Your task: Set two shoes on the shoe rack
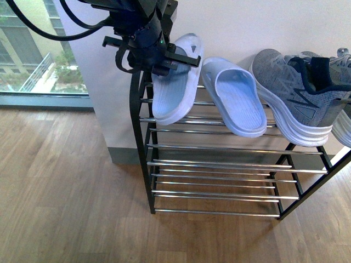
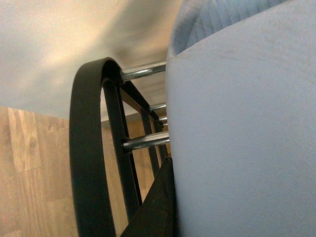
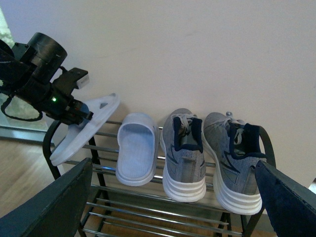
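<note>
From the front, the left claw (image 1: 174, 57) is closed on a pale blue slide (image 1: 174, 82). It holds the slide over the left end of the top row of the shoe rack (image 1: 219, 164), and the slide tips down toward the near side. Just to its right, a second blue slide (image 1: 237, 97) lies on the top bars. Further right sits a grey sneaker (image 1: 299, 93) with a white sole, and only the edge of another sneaker (image 1: 344, 118) shows at the far right. The rack stands on a wood floor (image 1: 60, 186) against a pale wall (image 1: 247, 27).

From the left wrist, the held slide (image 2: 242, 128) fills most of the picture. Beside it are the rack's black loop end (image 2: 86, 148) and shiny bars (image 2: 145, 140).

From the right wrist, the right claw (image 3: 168, 207) is spread open and holds nothing. It sits well on the near side of the rack (image 3: 148, 197). Both sneakers (image 3: 185, 153) (image 3: 234, 158) sit side by side on the top row, right of the second slide (image 3: 137, 153). The left claw (image 3: 79, 116) grips the first slide (image 3: 81, 131) at the left end.
</note>
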`<action>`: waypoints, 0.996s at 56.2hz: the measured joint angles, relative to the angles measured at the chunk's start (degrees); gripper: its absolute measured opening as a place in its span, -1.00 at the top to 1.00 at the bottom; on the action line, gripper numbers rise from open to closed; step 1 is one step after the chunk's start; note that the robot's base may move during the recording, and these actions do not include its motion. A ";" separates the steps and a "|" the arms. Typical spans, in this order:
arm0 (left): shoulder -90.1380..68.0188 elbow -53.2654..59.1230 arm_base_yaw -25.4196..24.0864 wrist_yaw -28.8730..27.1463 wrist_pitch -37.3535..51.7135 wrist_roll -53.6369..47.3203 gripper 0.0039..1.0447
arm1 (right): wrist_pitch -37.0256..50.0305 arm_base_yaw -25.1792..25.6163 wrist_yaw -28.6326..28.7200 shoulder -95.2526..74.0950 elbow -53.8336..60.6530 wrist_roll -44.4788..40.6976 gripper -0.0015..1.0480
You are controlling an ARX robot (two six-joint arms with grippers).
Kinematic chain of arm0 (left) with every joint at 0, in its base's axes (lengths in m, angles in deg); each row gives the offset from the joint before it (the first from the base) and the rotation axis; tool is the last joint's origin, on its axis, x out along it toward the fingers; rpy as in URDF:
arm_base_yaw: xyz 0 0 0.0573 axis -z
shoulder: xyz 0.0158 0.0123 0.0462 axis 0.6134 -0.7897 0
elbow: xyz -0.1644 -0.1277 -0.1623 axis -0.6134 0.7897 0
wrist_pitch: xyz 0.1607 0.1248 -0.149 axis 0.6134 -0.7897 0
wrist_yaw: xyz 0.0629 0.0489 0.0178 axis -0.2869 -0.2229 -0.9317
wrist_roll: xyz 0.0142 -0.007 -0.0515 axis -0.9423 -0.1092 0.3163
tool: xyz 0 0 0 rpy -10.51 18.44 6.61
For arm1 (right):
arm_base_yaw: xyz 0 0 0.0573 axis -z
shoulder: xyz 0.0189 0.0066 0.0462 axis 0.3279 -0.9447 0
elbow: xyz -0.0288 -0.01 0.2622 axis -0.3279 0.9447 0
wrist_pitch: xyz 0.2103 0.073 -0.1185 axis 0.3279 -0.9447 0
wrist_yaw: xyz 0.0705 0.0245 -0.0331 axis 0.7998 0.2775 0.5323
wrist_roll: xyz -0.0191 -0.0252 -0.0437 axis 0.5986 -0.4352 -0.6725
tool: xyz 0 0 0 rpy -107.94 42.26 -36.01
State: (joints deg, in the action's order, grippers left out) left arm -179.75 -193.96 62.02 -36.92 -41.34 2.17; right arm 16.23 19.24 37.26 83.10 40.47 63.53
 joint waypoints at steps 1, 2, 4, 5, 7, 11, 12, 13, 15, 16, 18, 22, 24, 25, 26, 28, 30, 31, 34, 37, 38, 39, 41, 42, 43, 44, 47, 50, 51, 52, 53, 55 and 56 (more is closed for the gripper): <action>0.00 -0.04 -0.02 -0.20 0.02 -0.20 0.97 | 0.00 0.00 0.00 0.00 0.00 0.00 -0.82; 0.00 -0.04 -0.02 -0.22 0.02 -0.26 0.97 | 0.00 0.00 0.00 0.00 0.00 0.00 -0.82; 0.00 -0.04 -0.02 -0.22 0.02 -0.37 0.97 | 0.00 0.00 0.00 0.00 0.00 0.00 -0.82; -0.02 -0.04 -0.04 -0.22 0.02 -0.55 0.97 | 0.00 0.00 0.00 0.00 0.00 0.00 -0.82; -0.07 -0.04 -0.02 -0.33 0.02 -0.63 0.97 | 0.00 0.00 0.00 0.00 0.00 0.00 -0.82; -0.07 -0.04 0.00 -0.48 0.46 -0.98 0.97 | 0.00 0.00 0.00 0.00 0.00 0.00 -0.82; -0.09 -0.04 0.00 -0.57 0.70 -1.07 0.97 | 0.00 0.00 0.00 0.00 0.00 0.00 -0.82; -0.09 -0.04 0.00 -0.57 0.81 -1.16 0.97 | 0.00 0.00 0.00 0.00 0.00 0.00 -0.82; -0.11 -0.04 -0.02 -0.79 0.98 -1.18 0.97 | 0.00 0.00 0.00 0.00 0.00 0.00 -0.82; -0.22 -0.09 -0.02 -1.27 0.98 -1.14 0.97 | 0.00 0.00 0.00 0.00 0.00 0.00 -0.82; -0.48 -0.24 -0.02 -1.60 0.96 -0.66 0.94 | 0.00 0.00 0.00 0.00 0.00 0.00 -0.82; -1.05 -0.79 -0.04 -1.57 0.61 -0.09 0.77 | 0.00 0.00 0.00 0.00 0.00 0.00 -0.82; -1.42 -1.05 -0.13 -1.42 0.59 0.17 0.67 | 0.00 0.00 0.00 0.00 0.00 0.00 -0.82; -1.62 -1.25 -0.13 -1.36 0.50 0.44 0.60 | 0.00 0.00 0.00 0.00 0.00 0.00 -0.82; -1.70 -1.33 -0.13 -1.38 0.48 0.46 0.57 | 0.00 0.00 0.00 0.00 0.00 0.00 -0.82; -1.79 -1.55 -0.11 -1.33 0.42 0.68 0.46 | 0.00 0.00 0.00 0.00 0.00 0.00 -0.82; -1.84 -1.62 -0.07 -1.33 0.42 0.92 0.36 | 0.00 0.00 0.00 0.00 0.00 0.00 -0.82; -1.86 -1.64 -0.02 -1.31 0.42 1.05 0.33 | 0.00 0.00 0.00 0.00 0.00 0.00 -0.82; -1.86 -1.70 0.02 -0.72 0.39 1.46 0.16 | 0.00 0.00 0.00 0.00 0.00 0.00 -0.82; -1.84 -1.70 0.07 0.33 0.55 1.99 -0.03 | 0.00 0.00 0.00 0.00 0.00 0.00 -0.82; -1.81 -1.70 0.09 0.55 0.55 2.27 -0.10 | 0.00 0.00 0.00 0.00 0.00 0.00 -0.82; -1.75 -1.70 0.11 0.81 0.42 2.71 -0.20 | 0.00 0.00 0.00 0.00 0.00 0.00 -0.82; -1.51 -1.77 0.20 1.92 -0.02 3.65 -0.33 | 0.00 0.00 0.00 0.00 0.00 0.00 -0.82; -1.36 -1.77 0.22 2.64 -0.11 4.31 -0.39 | 0.00 0.00 0.00 0.00 0.00 0.00 -0.82; -1.11 -1.77 0.24 3.50 -0.20 4.81 -0.46 | 0.00 0.00 0.00 0.00 0.00 0.00 -0.82; -0.79 -1.75 0.24 4.13 -0.52 5.62 -0.53 | 0.00 0.00 0.00 0.00 0.00 0.00 -0.82; 0.04 -1.73 0.24 6.16 -1.55 7.56 -0.66 | 0.00 0.00 0.00 0.00 0.00 0.00 -0.82; 2.01 -0.76 0.17 8.87 -1.81 10.93 -0.83 | 0.00 0.00 0.00 0.00 0.00 0.00 -0.82; 2.54 -0.44 0.13 9.40 -1.81 11.58 -0.85 | 0.00 0.00 0.00 0.00 0.00 0.00 -0.82; 3.74 0.37 0.02 10.45 -1.75 12.68 -0.86 | 0.00 0.00 0.00 0.00 0.00 0.00 -0.82; 5.95 2.10 -0.07 11.78 -1.03 15.34 -0.83 | 0.00 0.00 0.00 0.00 0.00 0.00 -0.82; 9.49 4.90 -0.20 12.48 0.28 17.88 -0.82 | 0.00 0.00 0.00 0.00 0.00 0.00 -0.82; 11.56 6.47 -0.20 12.44 0.66 19.21 -0.82 | 0.00 0.00 0.00 0.00 0.00 0.00 -0.82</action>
State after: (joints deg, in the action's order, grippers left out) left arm -168.19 -187.49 61.83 -24.49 -40.68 21.38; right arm 16.23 19.24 37.26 83.10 40.47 63.53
